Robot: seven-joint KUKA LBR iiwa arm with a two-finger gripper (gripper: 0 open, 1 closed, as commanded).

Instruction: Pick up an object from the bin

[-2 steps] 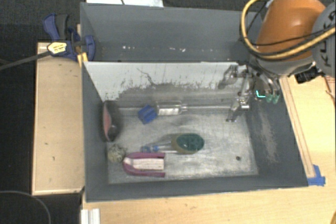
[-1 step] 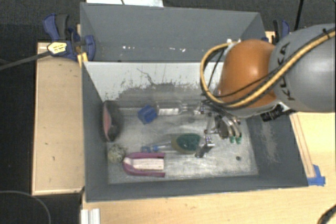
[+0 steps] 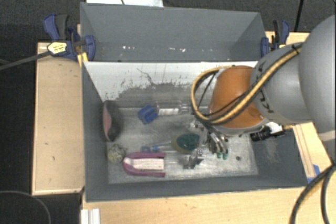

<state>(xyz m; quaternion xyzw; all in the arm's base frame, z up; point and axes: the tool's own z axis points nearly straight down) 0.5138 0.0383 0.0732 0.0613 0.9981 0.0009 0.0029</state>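
Note:
My gripper [image 3: 214, 145] hangs low over the right half of the bin floor, under the arm's orange cover. A round teal thing [image 3: 187, 141] lies just to its left, touching or nearly touching it. In front of that lies a small grey metal piece [image 3: 192, 160]. A small green-tipped bit [image 3: 223, 155] shows at the gripper's lower right; I cannot tell whether it is loose or part of the gripper.
A clear tube with a blue cap [image 3: 157, 112] lies toward the back. A small blue piece [image 3: 151, 149], a pink and purple flat thing [image 3: 144, 164] and a speckled ball [image 3: 116, 153] lie front left. A grey-pink oval [image 3: 109, 120] leans on the left wall.

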